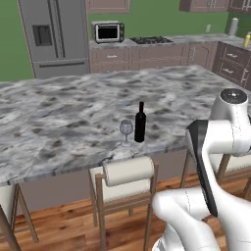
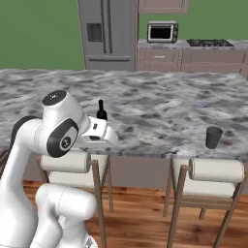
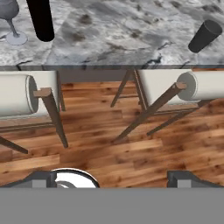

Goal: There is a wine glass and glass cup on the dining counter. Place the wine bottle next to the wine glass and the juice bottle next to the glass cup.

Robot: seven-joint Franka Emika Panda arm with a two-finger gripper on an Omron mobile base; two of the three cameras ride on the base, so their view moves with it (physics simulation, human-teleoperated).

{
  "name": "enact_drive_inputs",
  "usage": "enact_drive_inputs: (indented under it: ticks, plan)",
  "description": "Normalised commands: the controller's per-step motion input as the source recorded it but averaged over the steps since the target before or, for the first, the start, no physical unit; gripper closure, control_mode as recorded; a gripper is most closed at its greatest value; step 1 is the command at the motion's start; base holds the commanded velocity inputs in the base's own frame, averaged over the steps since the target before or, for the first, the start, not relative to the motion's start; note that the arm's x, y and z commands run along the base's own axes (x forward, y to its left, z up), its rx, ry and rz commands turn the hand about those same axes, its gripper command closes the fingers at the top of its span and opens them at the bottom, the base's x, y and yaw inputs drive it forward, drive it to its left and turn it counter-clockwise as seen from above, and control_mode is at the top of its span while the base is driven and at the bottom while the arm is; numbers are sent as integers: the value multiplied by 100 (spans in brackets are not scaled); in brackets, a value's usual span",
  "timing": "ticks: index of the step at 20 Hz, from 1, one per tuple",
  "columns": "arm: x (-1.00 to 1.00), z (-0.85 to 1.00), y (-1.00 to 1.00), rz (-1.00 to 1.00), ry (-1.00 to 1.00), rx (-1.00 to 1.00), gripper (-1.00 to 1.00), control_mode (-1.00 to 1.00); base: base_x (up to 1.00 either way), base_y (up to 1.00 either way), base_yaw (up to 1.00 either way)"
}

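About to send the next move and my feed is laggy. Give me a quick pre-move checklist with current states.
1. Wine bottle beside wine glass on the dining counter: ok.
2. Wine bottle upright: ok.
3. Glass cup upright near the counter edge: ok.
4. Juice bottle beside the cup: not ok, nothing stands by it.
5. Gripper open and empty, fingers spread: ok.
6. Juice bottle located: cannot tell; a small yellow item on the far worktop is too small to identify.

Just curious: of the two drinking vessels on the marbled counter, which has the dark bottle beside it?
The small clear stemmed wine glass; the tall dark wine bottle stands beside it. The short dark grey tumbler stands alone.
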Motion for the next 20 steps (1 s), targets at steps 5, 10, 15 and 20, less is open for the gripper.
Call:
enact_drive_inputs:
  ticks: [5,10,15,20]
  plan:
    - [0,0,0,0,0,0,-100,100,-8,-58,-1]
    - [0,0,0,0,0,0,-100,100,4,-33,-56]
    - [0,0,0,0,0,0,-100,100,2,-8,-81]
    - [0,0,0,0,0,0,-100,100,1,-7,-82]
